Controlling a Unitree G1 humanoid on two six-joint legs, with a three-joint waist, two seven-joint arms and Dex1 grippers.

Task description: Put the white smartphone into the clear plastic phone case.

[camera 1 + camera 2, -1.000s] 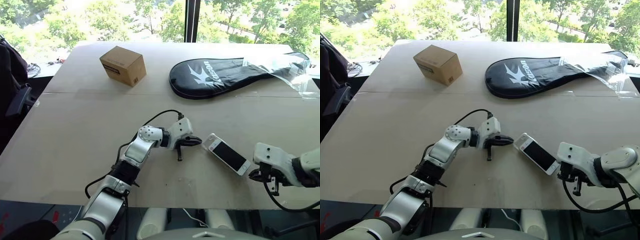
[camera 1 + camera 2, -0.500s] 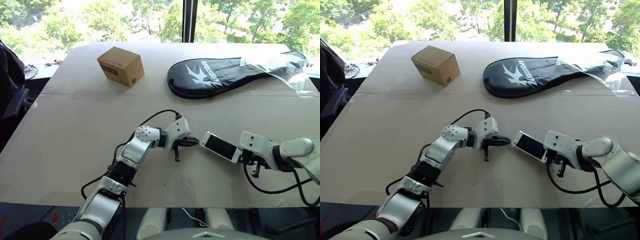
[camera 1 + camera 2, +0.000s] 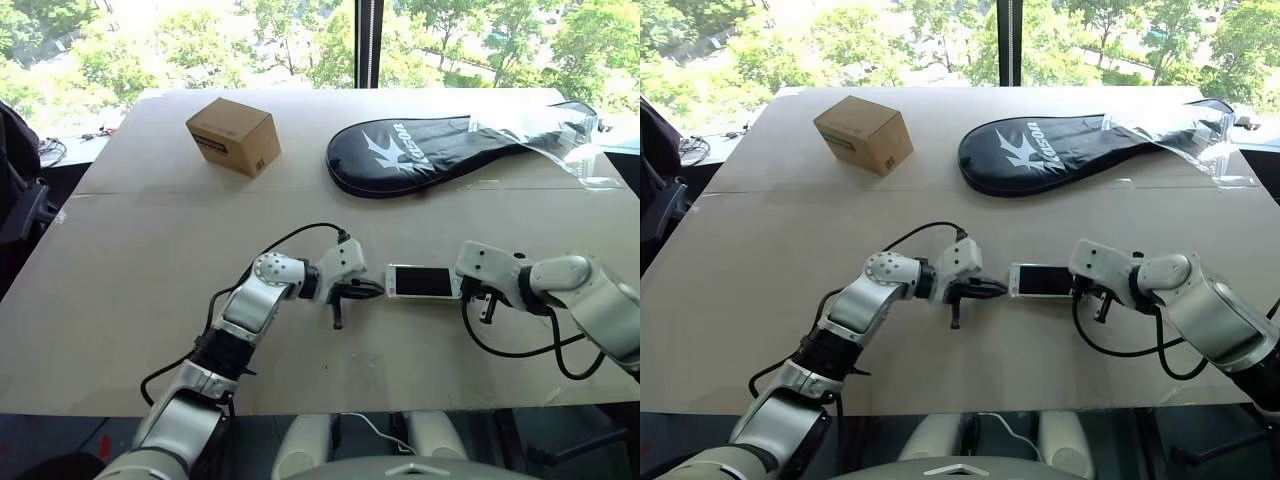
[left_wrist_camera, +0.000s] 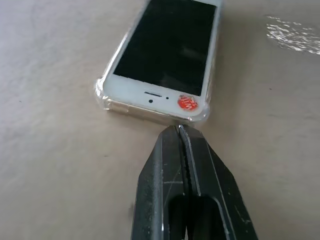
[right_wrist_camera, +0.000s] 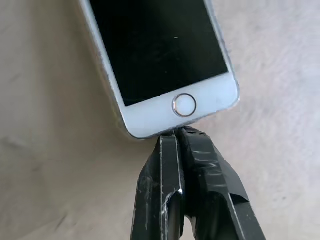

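The white smartphone [image 3: 424, 282] is lying flat, screen up, near the front middle of the bench [image 3: 150, 250], and in the left wrist view the clear plastic phone case [image 4: 102, 95] is already showing as a transparent rim wrapping the phone's earpiece end and corners. The left end effector [image 3: 374, 289], fingers pressed together and holding nothing, is sitting just at that end, while the right end effector [image 5: 179, 131], likewise closed and empty, is touching or nearly touching the home-button end. The two appear to be squeezing the phone lengthwise. I judge the insertion largely done; whether the home-button end is fully seated cannot be told, so a final press may be remaining.
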